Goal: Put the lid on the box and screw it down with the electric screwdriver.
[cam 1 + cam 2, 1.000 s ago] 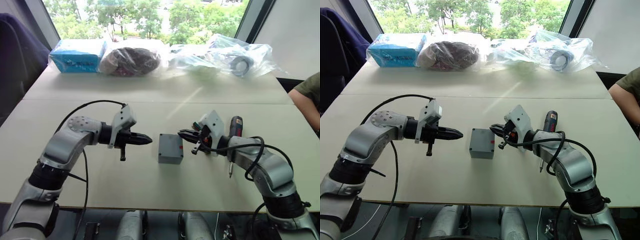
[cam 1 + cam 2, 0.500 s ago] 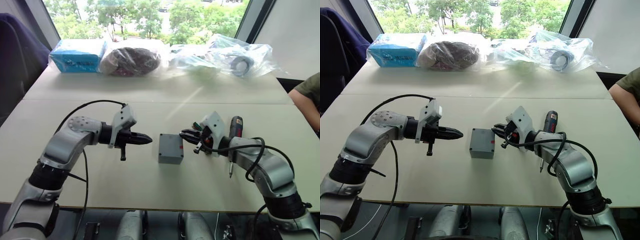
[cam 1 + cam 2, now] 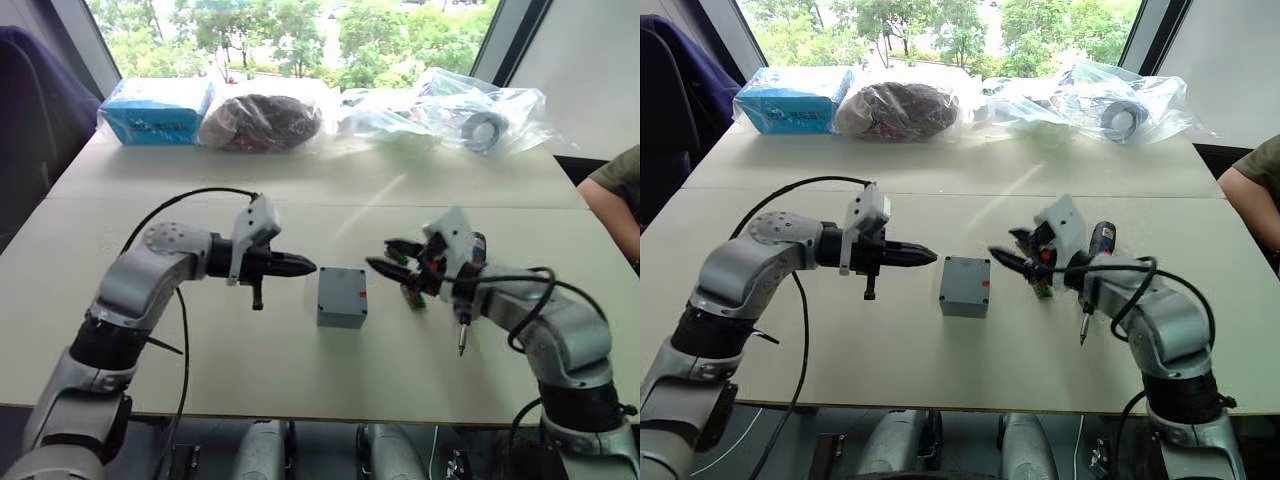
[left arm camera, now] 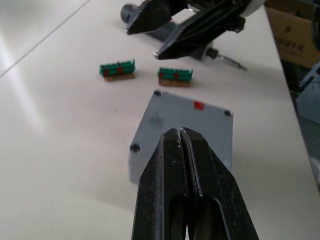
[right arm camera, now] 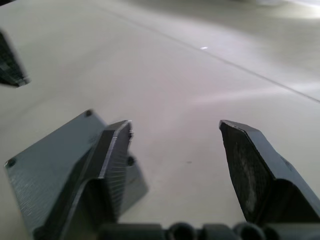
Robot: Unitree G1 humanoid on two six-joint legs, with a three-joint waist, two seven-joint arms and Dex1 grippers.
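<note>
The box [image 3: 341,297] sits just below the middle of the left eye view on the pale bench [image 3: 300,190], its grey lid [image 4: 187,119] already lying flat on top — small dark screw holes show at the corners in the left wrist view, and a small red mark sits near one edge. The left end effector [image 3: 305,267] hovers just left of the box several centimetres above its height, its two black fingers [image 4: 172,170] pressed together with nothing between them, the tip pointing at the box and apart from it. The right end effector [image 3: 385,257] hangs to the right of the box, tilted toward it, its fingers [image 5: 112,160] partly open and empty; in the right wrist view one finger lies in front of the lid's corner, though whether it touches cannot be told. The electric screwdriver [image 3: 465,290] lies on the bench at centre right of the frame, partly behind the right arm, its thin metal bit pointing toward the near edge. Two small green connectors [image 4: 118,69] rest on the bench between the box and the screwdriver. Along the top of the frame stand a blue packet [image 3: 155,108] and several clear plastic bags [image 3: 440,110], well apart from the box — a person's arm [image 3: 615,195] shows at the right edge.
</note>
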